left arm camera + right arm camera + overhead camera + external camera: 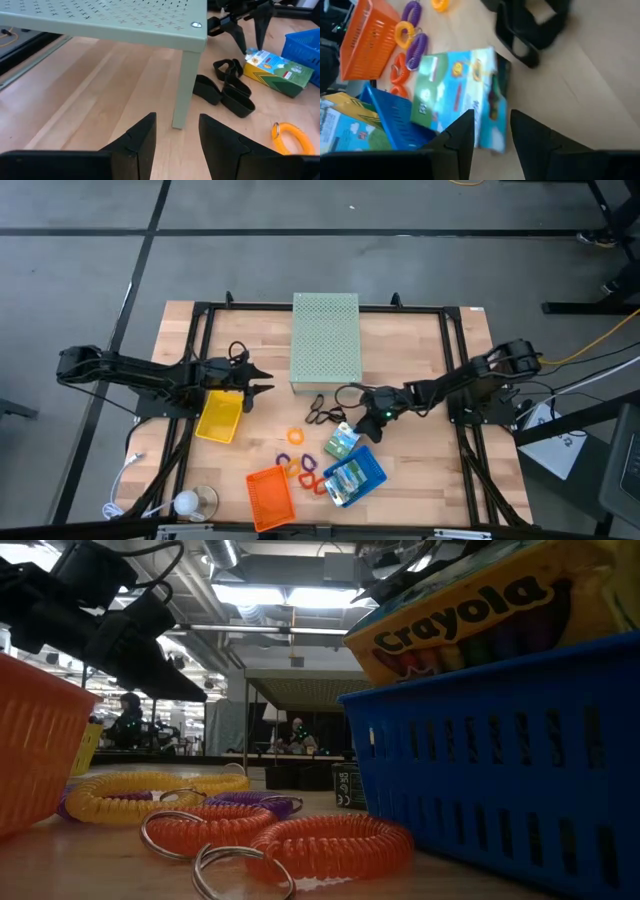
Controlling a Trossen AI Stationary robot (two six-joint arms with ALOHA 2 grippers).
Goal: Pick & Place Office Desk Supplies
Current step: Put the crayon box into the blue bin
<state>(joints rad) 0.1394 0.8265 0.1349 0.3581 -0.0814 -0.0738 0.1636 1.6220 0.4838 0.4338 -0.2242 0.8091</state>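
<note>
A green-blue-white printed packet (341, 442) lies flat on the table beside the blue tray (372, 465), which holds more packets (347, 480). My right gripper (366, 420) is open just above this packet's far end (470, 90), its fingers on either side of the packet's edge. Black loops (320, 413) lie by the pale green perforated box (325, 340). An orange ring (295, 436) and red and purple rings (307, 470) lie near the orange tray (270, 498). My left gripper (262, 381) is open and empty, level, by the box's near left corner (182, 85).
The yellow tray (220, 416) lies below my left arm. A clear round thing (190, 502) and a white cable (125, 480) lie at the near left corner. A black frame rims the table. Bare wood shows between the yellow tray and the rings.
</note>
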